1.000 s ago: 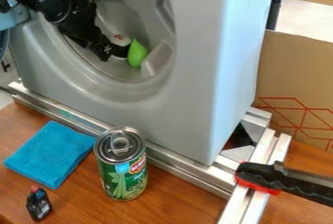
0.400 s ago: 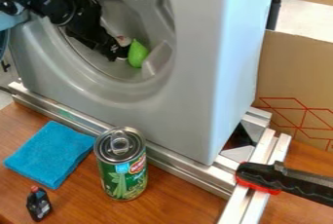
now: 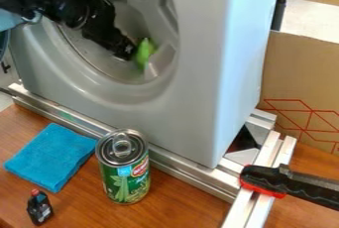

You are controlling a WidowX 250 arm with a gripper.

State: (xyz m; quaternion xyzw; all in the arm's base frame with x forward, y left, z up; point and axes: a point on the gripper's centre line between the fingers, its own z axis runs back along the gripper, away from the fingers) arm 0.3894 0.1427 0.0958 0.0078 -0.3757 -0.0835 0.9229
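The gripper (image 3: 126, 51) is inside the round opening of a grey washing-machine-like housing (image 3: 192, 118), low in the drum and close against the left side of a green pear-shaped object (image 3: 145, 52). Whether the two touch cannot be made out. The arm enters from the upper left and covers part of the drum behind it. On the wooden table in front stand a green can (image 3: 124, 167) and a small dark bottle with a red cap (image 3: 39, 207); a folded blue cloth (image 3: 50, 155) lies to their left and behind.
Metal rails (image 3: 192, 175) run along the housing's base and frame its right corner. A black and red clamp (image 3: 265, 180) grips the rail at the lower right. Behind on the right stands a cardboard sheet (image 3: 301, 83).
The gripper has moved right and slightly down toward the green object, whose outline now looks shifted a little right. A white and red item near the gripper is now hidden behind the arm.
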